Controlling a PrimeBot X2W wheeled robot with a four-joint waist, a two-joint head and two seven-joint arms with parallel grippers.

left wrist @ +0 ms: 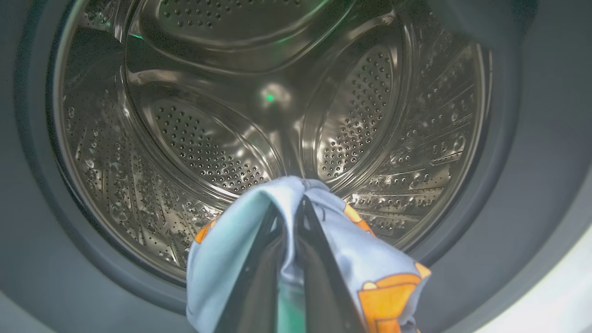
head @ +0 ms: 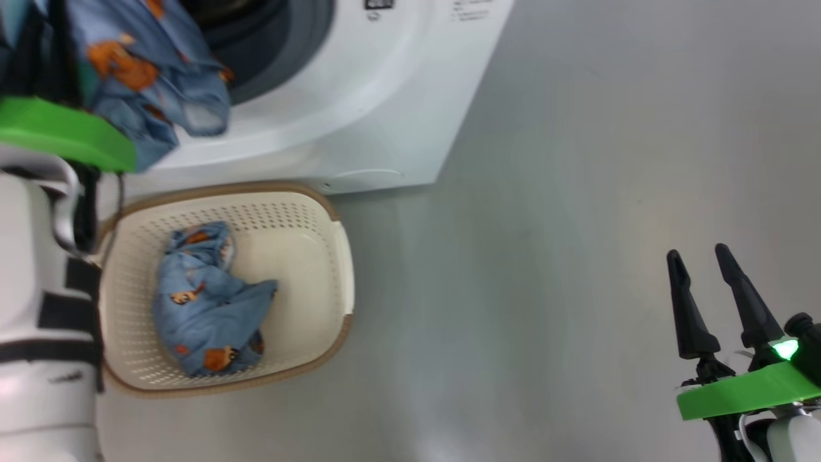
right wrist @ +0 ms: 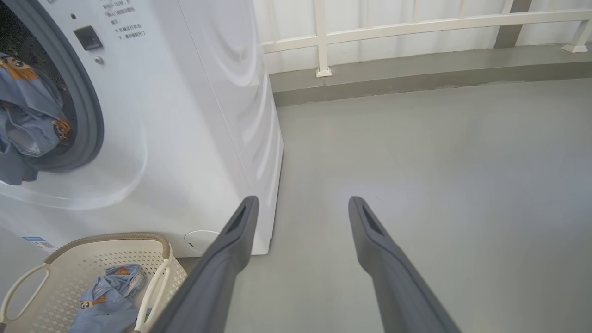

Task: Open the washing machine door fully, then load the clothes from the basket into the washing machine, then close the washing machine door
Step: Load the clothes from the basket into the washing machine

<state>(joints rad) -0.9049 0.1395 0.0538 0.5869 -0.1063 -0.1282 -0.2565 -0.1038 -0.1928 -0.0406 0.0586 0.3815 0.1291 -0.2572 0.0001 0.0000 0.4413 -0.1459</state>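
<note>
One garment [left wrist: 222, 259], light blue with orange figures, is pinched in the left gripper [left wrist: 293, 206], whose fingers are pressed together on a fold of it. The cloth drapes over both fingers at 6 o'clock of the left wrist view and covers the lower lip of the steel drum [left wrist: 351, 115], which lies straight ahead, mouth uncovered, ringed by the grey gasket [left wrist: 532, 185]. In the head view this garment hangs at 11 o'clock in front of the gasket of the washing machine [head: 385, 115]. The second garment [head: 205, 301] lies crumpled in the basket [head: 343, 256] at 8 o'clock, on the floor [head: 545, 289] just in front of the machine's base; the pale left forearm [head: 25, 269] overlaps its left edge. The right gripper [head: 697, 251] is at 4 o'clock, well apart from basket and machine, fingers spread wide, grasping nothing. In the right wrist view a white railing [right wrist: 416, 25] runs from 12 to 2 o'clock, and a blue label sticker [right wrist: 34, 240] sits at 8 o'clock, low on the machine's front.
</note>
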